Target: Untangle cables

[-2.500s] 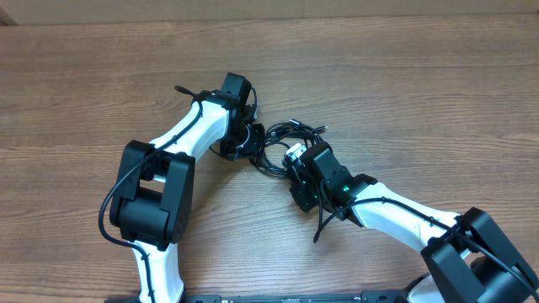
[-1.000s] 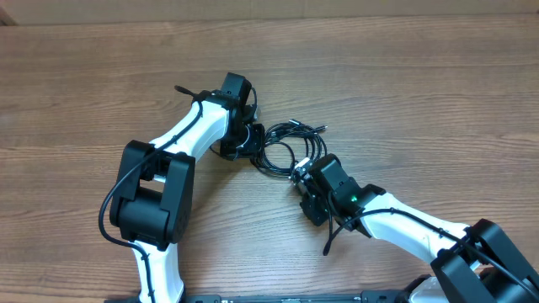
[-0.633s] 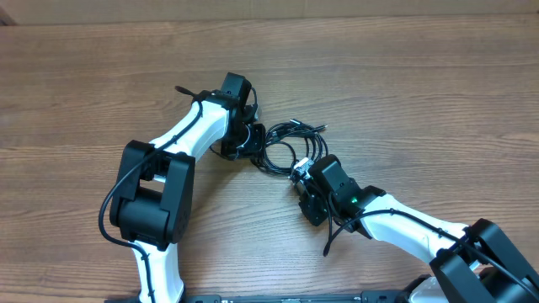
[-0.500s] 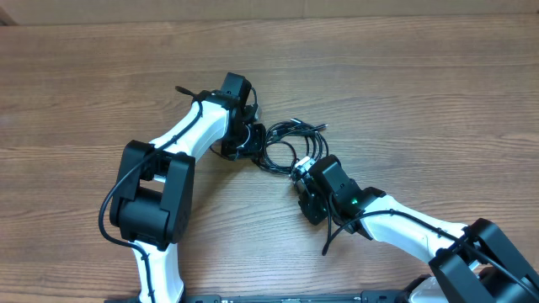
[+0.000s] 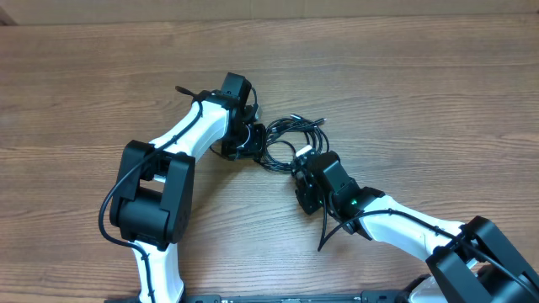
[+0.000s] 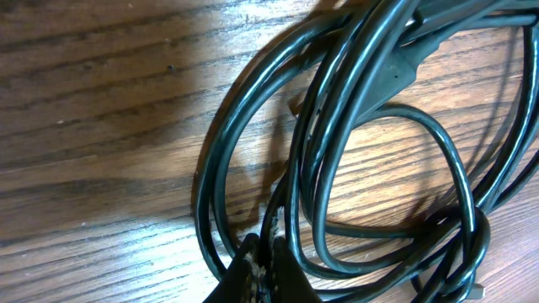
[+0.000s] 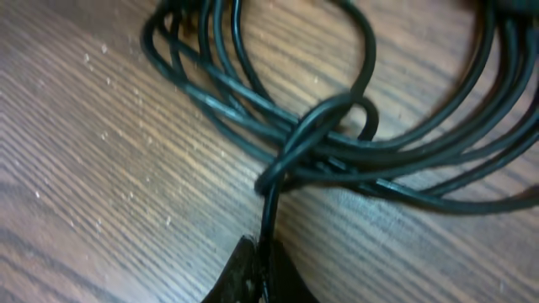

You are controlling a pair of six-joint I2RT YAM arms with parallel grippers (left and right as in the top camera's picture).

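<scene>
Black cables lie in a tangled coil on the wood counter, approx mid-counter, betw the two arms. L tool is at the coil edge on its own arm's side, fingers pressed together w/ cable loops running in at the tips. R tool is at the near edge, fingers clamped on one strand, which rises to a knot where it wraps round several other loops. Plug ends stick out on the coil's far side
</scene>
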